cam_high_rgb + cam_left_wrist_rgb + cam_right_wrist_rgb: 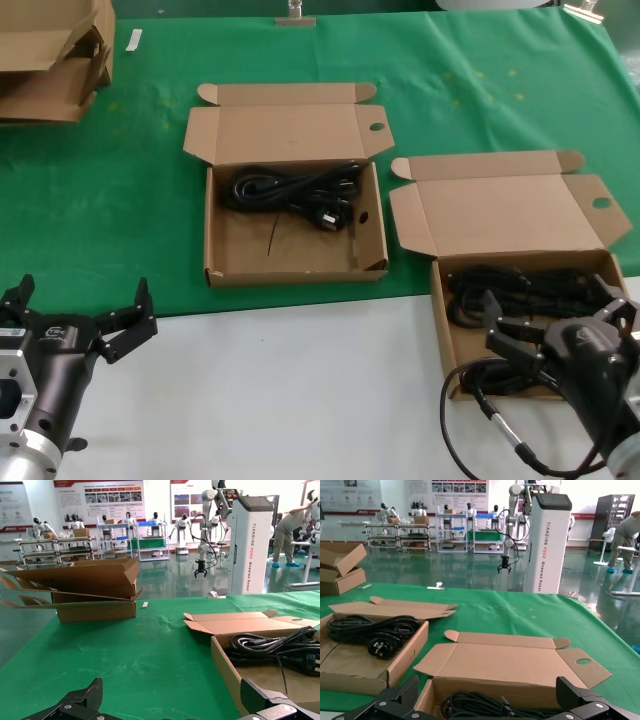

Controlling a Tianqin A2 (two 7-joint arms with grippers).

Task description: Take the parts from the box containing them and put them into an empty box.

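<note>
The box containing the parts (pixel 440 330) lies open at the right, with several coiled black cords (pixel 520 285) in it. My right gripper (pixel 558 305) hovers just above these cords, open, with nothing between its fingers. The right wrist view shows the cords (pixel 485 707) below the open right gripper (pixel 487 690). The other box (pixel 215 240), in the middle, has a holed inner side flap and one cord bundle (pixel 295 188) along its far wall. My left gripper (pixel 85 295) is open and idle at the near left, over the white surface. It (pixel 172 695) faces the bare green mat left of the middle box (pixel 222 655).
A stack of open cardboard (pixel 50 60) boxes sits at the far left corner of the green mat (pixel 120 200). Both box lids (pixel 290 130) (pixel 510 205) lie folded back away from me. My own thin cable (pixel 480 420) loops beside the right arm.
</note>
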